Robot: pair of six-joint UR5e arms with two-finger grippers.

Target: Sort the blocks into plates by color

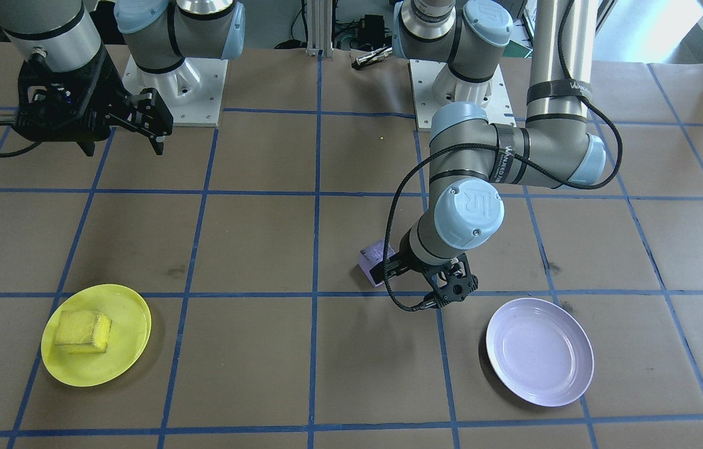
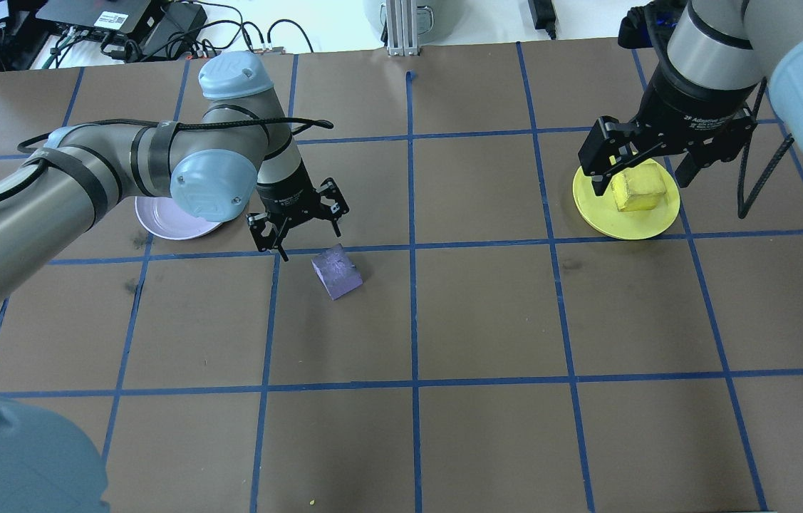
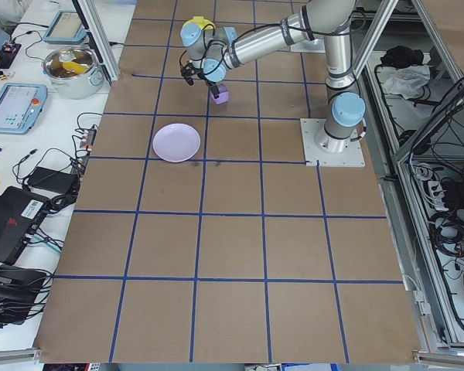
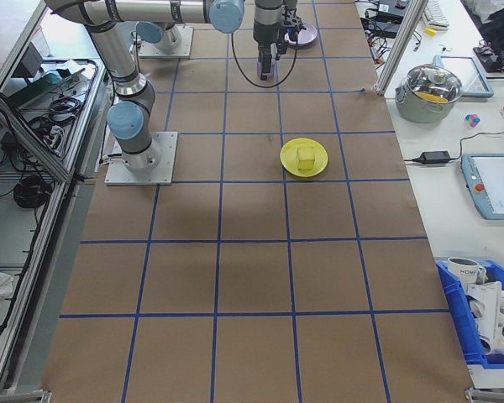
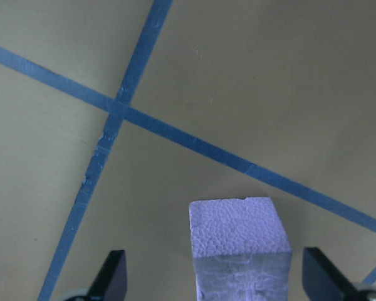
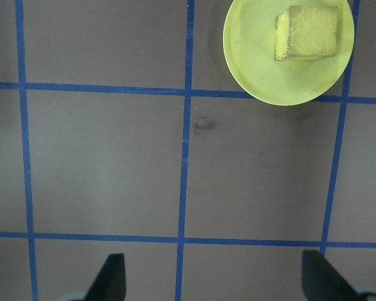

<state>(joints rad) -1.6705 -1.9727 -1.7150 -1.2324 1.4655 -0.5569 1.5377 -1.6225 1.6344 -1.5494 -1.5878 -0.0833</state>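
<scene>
The pale purple block (image 2: 336, 271) lies on the brown table, apart from both plates. My left gripper (image 2: 299, 239) hangs open just over it. In the left wrist view the purple block (image 5: 240, 241) sits between the two fingertips (image 5: 113, 276) without touching them. Beside that arm lies the lavender plate (image 1: 538, 352), nothing on it. The yellow block (image 1: 82, 330) rests in the yellow plate (image 1: 130, 308). My right gripper (image 2: 640, 171) is open and holds nothing. It hangs high over the table, and its camera sees the yellow plate (image 6: 257, 63) far below.
Blue tape lines divide the brown table into squares. The two arm bases (image 1: 176, 81) stand at the robot's edge, with a loose metal tool (image 1: 371, 57) between them. Side benches hold a pot (image 3: 71, 68), tablets and a blue bin (image 4: 487, 315).
</scene>
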